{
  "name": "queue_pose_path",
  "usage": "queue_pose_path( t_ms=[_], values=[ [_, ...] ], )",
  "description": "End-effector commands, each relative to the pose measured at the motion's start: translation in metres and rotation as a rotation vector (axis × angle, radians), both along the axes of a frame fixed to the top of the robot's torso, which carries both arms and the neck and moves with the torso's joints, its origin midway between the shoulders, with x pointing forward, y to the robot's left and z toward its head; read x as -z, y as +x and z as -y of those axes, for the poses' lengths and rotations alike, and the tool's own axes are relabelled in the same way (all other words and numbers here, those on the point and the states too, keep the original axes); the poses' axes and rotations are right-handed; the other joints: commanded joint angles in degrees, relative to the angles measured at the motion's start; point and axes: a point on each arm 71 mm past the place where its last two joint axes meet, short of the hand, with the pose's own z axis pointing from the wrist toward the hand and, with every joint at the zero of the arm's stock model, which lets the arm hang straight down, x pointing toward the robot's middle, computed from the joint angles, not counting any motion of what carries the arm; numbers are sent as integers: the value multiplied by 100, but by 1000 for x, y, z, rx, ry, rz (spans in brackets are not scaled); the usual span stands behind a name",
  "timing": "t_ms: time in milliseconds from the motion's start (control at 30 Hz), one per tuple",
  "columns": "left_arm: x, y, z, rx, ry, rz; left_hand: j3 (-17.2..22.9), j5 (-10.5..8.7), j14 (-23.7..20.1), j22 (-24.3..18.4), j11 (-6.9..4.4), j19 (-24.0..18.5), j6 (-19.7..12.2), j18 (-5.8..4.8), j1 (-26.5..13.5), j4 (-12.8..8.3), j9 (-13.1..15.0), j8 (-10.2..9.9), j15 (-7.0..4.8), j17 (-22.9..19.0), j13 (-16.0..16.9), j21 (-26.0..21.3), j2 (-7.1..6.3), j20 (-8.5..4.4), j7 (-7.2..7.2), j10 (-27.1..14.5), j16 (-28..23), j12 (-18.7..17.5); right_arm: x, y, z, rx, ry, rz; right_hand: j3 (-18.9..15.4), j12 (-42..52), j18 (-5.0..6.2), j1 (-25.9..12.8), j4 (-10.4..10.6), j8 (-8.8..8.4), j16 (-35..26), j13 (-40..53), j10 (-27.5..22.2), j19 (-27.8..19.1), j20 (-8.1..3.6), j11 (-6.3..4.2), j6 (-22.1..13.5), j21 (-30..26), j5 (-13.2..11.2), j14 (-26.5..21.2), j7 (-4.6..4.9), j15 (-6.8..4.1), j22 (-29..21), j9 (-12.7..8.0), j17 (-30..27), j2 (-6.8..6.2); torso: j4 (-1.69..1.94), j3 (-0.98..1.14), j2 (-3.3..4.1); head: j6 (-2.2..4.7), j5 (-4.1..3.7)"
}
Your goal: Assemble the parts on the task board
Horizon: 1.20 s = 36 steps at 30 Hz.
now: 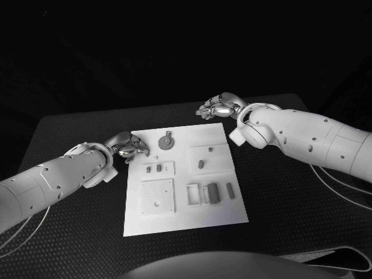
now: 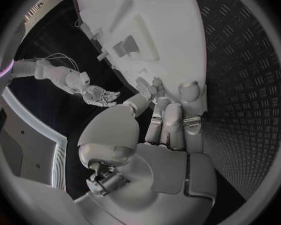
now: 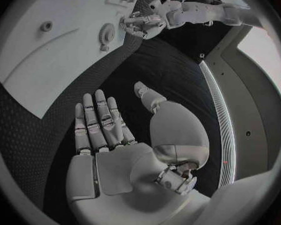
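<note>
The white task board [image 1: 186, 174] lies in the middle of the black table. A round gear-like part [image 1: 165, 141] lies near its far edge, and several small rectangular parts [image 1: 210, 193] stand nearer me. My left hand [image 1: 127, 146] is at the board's far left corner. In the left wrist view, my left hand [image 2: 165, 130] has its fingertips [image 2: 156, 87] gathered towards the thumb at the edge of the board [image 2: 153, 15]; I cannot tell whether they pinch anything. My right hand [image 1: 220, 106] hovers beyond the far right corner. In the right wrist view, my right hand [image 3: 109, 135] is flat, with fingers stretched and an empty palm.
The dark textured table top [image 1: 303, 197] surrounds the board on all sides. Thin cables [image 1: 354, 186] hang from my right arm on the table's right side. The table's far edge runs just behind my right hand.
</note>
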Motion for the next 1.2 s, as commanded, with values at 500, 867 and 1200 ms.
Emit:
queue_pose_path(
  t_ms=[500,867,1200],
  values=[
    [6,0,-5,-95,78,6,46,-27,53,105,-136,28,266,414,-166,107,128,226,-139,0,-90,55,203,-55,-103,111,6,81,0,-1,-1,-13,3,3,6,-30,58,-49,27,22,-23,-8,34,52,2,-7,-34,-24,-10,47,373,7,11,-10,4,6,8,-7,0,13,8],
    [6,1,-5,-127,75,8,48,-26,75,98,-154,41,265,409,-202,126,156,252,-158,-2,-112,54,177,-72,-120,138,1,89,0,0,-1,-13,3,2,5,-30,59,-48,27,23,-23,-8,33,53,2,-7,-35,-27,-10,47,373,7,14,-12,4,7,0,-6,0,10,10],
    [6,2,-6,-145,66,-6,58,-26,86,93,-153,47,231,405,-209,130,161,244,-158,-4,-124,51,170,-80,-118,147,-4,91,0,-1,-1,-13,2,2,5,-31,59,-47,26,24,-24,-9,33,54,3,-7,-35,-30,-10,47,373,7,16,-13,4,7,3,-5,0,13,11]
  ],
)
